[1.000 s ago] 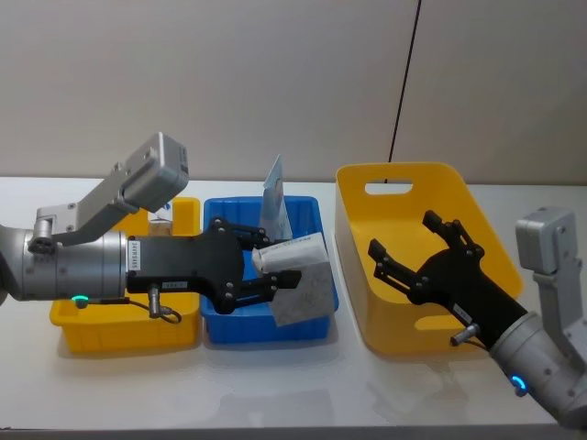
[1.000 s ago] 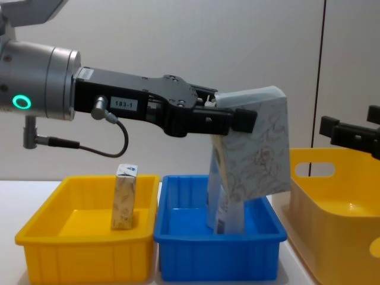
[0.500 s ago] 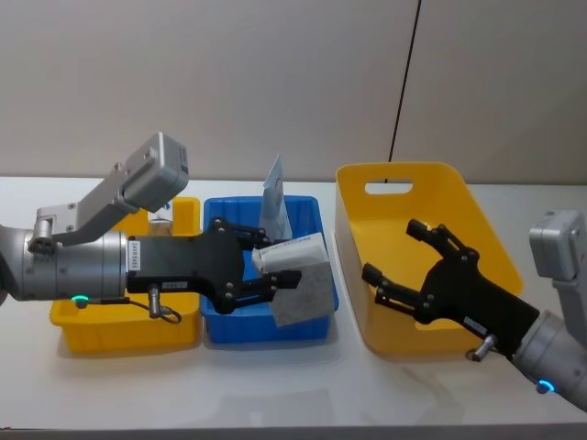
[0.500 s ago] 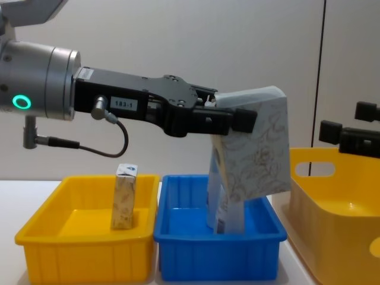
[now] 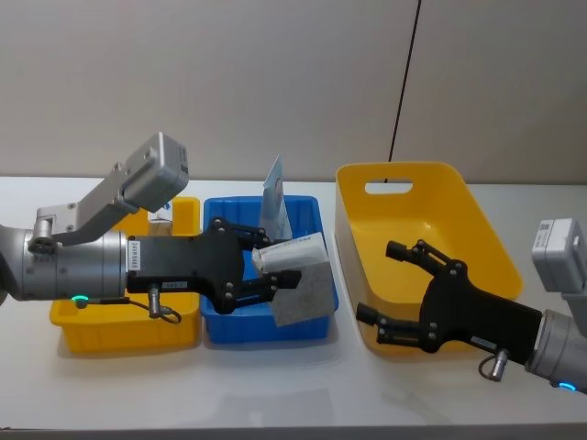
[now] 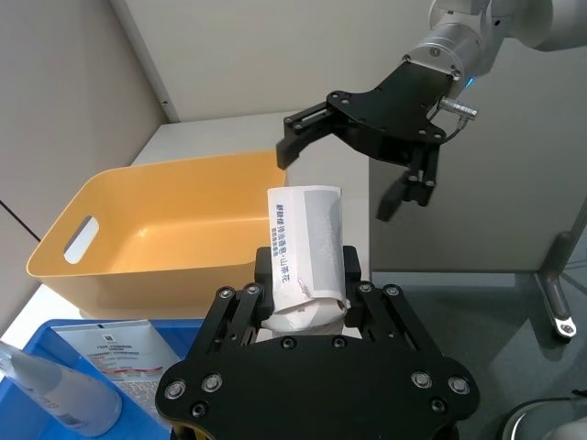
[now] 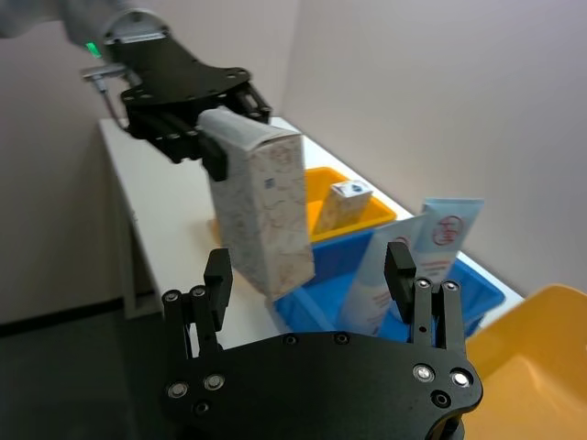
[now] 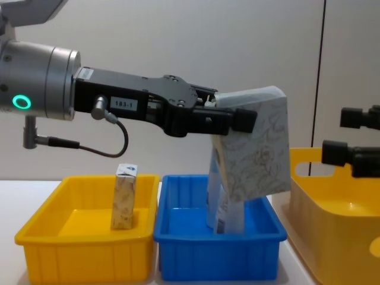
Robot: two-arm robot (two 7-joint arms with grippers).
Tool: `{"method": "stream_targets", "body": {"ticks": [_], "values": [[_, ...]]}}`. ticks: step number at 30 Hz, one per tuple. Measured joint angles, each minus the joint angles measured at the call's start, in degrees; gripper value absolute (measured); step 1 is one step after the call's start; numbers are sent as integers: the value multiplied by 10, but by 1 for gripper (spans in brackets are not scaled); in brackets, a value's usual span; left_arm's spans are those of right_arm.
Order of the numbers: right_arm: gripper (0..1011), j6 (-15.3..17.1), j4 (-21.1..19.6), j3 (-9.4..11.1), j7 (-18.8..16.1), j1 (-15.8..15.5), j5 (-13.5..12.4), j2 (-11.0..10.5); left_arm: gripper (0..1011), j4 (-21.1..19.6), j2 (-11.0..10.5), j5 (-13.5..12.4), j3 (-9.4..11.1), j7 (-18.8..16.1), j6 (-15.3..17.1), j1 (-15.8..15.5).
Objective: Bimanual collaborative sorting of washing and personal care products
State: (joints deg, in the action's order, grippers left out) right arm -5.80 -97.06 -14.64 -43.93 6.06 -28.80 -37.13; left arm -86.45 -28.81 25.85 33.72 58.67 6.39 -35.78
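Head view: the left gripper is clamped on a beige mottled cardboard carton with a white top, holding it tilted above the blue plastic tray. A light-blue soft pouch stands at that tray's far end. The right gripper hangs wide open and empty over the near left wall of the large yellow plastic basket.

Chest view: the held carton hangs clear of the tray floor, in front of the pouch, probably not touching it. A small beige carton stands upright in the yellow plastic tray alongside.

Left wrist view: both fingers press the carton's sides.

Right wrist view: the right gripper's fingers are spread with nothing between them, and they face the carton.
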Motion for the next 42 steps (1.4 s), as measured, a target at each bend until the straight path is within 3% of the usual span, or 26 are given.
{"method": "stream_targets", "body": {"ticks": [5,11,42], "values": [[1002,-10,15,-16,-42,23,-2,-9,360,0,0,0,0,0,0,0],[1002,-19,36,-35,-65,53,3,-4,360,0,0,0,0,0,0,0],[1002,-22,117,-113,-80,150,48,47,360,0,0,0,0,0,0,0]]}}
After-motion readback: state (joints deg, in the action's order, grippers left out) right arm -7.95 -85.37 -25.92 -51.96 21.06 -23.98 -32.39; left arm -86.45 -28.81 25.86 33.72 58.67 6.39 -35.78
